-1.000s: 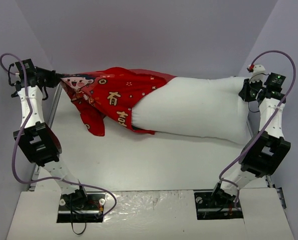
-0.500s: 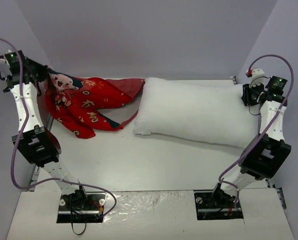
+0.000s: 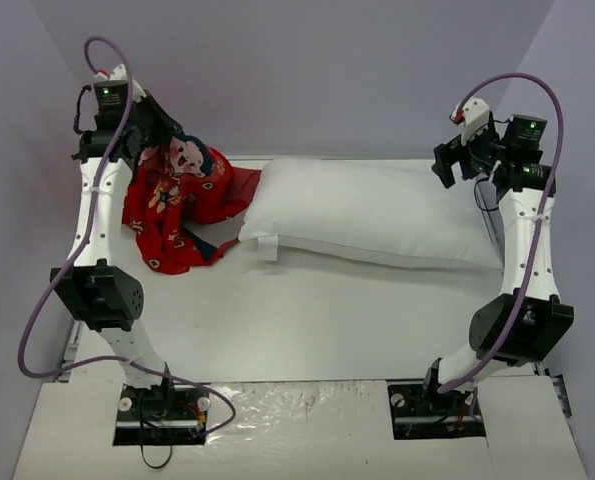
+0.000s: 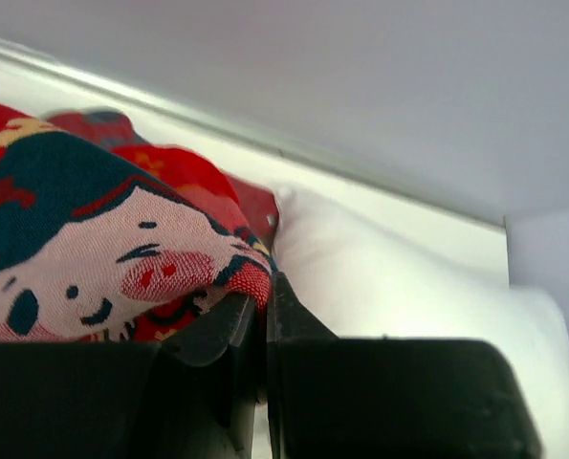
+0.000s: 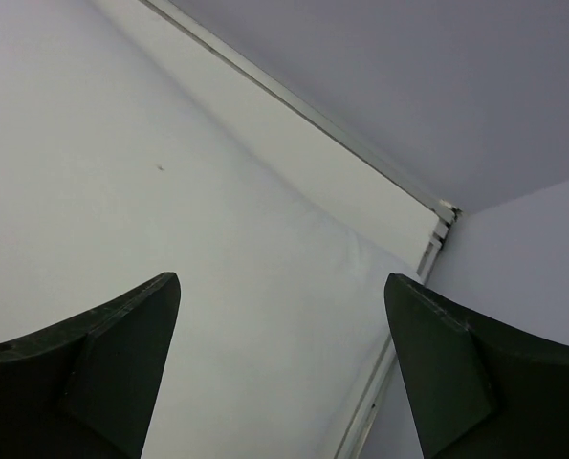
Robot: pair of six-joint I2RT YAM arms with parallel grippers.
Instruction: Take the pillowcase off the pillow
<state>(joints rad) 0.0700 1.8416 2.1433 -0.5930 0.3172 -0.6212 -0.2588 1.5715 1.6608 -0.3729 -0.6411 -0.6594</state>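
The left claw [image 3: 165, 128] is raised at the far left of the table [image 3: 307, 310], with its jaws pressed together on a pinch of the pillowcase [image 3: 177, 190]. In the left wrist view the two dark fingers [image 4: 217, 330] meet with only a thin fold of red cloth caught at the claw [image 4: 262, 287]. A printed cartoon face on the pillowcase [image 4: 93, 229] spreads out to the left of the tips. From that claw the red fabric hangs down and bunches in a crumpled heap on the table directly below and slightly ahead of it. The heap's right edge touches the left end of the pillow [image 3: 367, 210]. The pillow lies flat along the far side of the table, to the right of the left claw and below it, and its whole length shows white and uncovered. A small white tag [image 3: 267, 247] sits at its near left corner. In the left wrist view the pillow [image 4: 389, 277] is the pale mass just beyond and to the right of the fingertips. The right claw [image 3: 447, 160] hovers above the pillow's right end, lifted clear of it. Its jaws are spread wide and hold nothing. In the right wrist view the claw [image 5: 279, 282] frames only a pale surface between its two dark tips, and I cannot tell whether that is pillow or table.
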